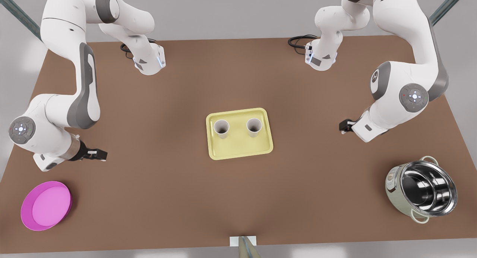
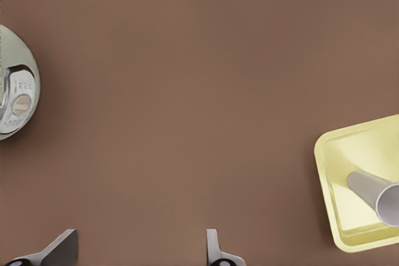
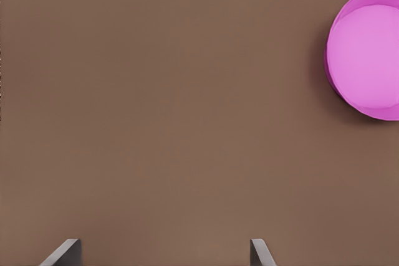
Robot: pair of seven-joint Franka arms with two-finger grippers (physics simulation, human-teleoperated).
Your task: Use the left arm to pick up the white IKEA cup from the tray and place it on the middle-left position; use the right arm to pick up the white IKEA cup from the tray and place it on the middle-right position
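Note:
Two white cups stand upright side by side in the pale yellow tray [image 1: 238, 148] at the table's middle, one [image 1: 222, 128] toward the front view's left and one [image 1: 254, 126] toward its right. My left gripper [image 1: 342, 126] hovers on the front view's right, well apart from the tray. It is open, and its wrist view shows its fingers [image 2: 62, 248] spread above bare table, with the tray's corner [image 2: 333, 154] and one cup [image 2: 374, 192] off to the side. My right gripper [image 1: 102, 154] hangs on the front view's left, open [image 3: 163, 252] with nothing between its fingers. The middle-left and middle-right positions are unmarked brown tabletop.
A round magenta plate [image 1: 46, 205] [image 3: 368, 60] lies near the front corner on the front view's left. A steel pot [image 1: 423, 189] [image 2: 12, 85] stands near the front corner on the right. A small white object [image 1: 243, 243] sits at the front edge.

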